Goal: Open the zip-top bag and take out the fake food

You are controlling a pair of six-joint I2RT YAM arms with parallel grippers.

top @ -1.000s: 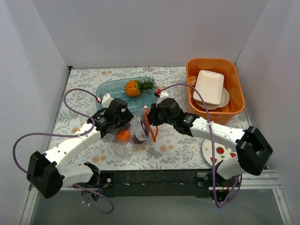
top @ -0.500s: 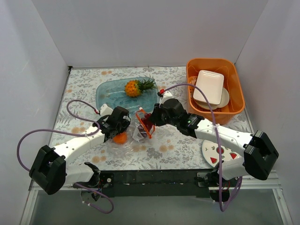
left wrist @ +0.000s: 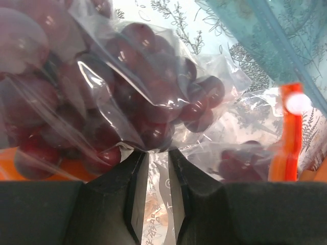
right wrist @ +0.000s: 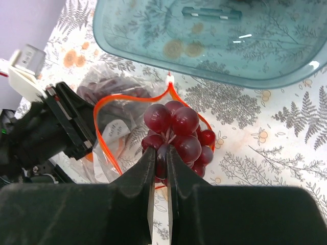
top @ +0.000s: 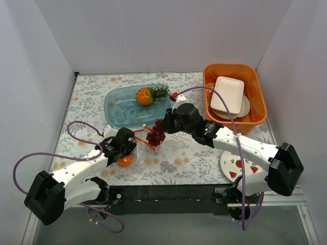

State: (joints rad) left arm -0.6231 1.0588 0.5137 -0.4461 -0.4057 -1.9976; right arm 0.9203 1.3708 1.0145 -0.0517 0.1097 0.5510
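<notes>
Zip-top bag [right wrist: 120, 127] lies on the table [top: 194, 153] in front of the tray, mouth open. Left hand [left wrist: 156, 155] is nearly closed, at the bag film. Right hand [right wrist: 160, 153] is clamped on a grape bunch [right wrist: 173, 130] at the mouth, so removal looks under way. Pineapple [top: 145, 95] sits in the tray [top: 115, 109]. Next, as judged: lift the bunch clear while the left hand anchors the bag; more grapes [left wrist: 143, 102] are inside.

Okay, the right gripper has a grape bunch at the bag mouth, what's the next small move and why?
Probably lift the right gripper and carry the grape bunch toward the teal tray. The bunch is pinched just over the open orange rim of the zip-top bag, the left gripper is at the bag's plastic, and the pineapple already lies in that tray.
</notes>
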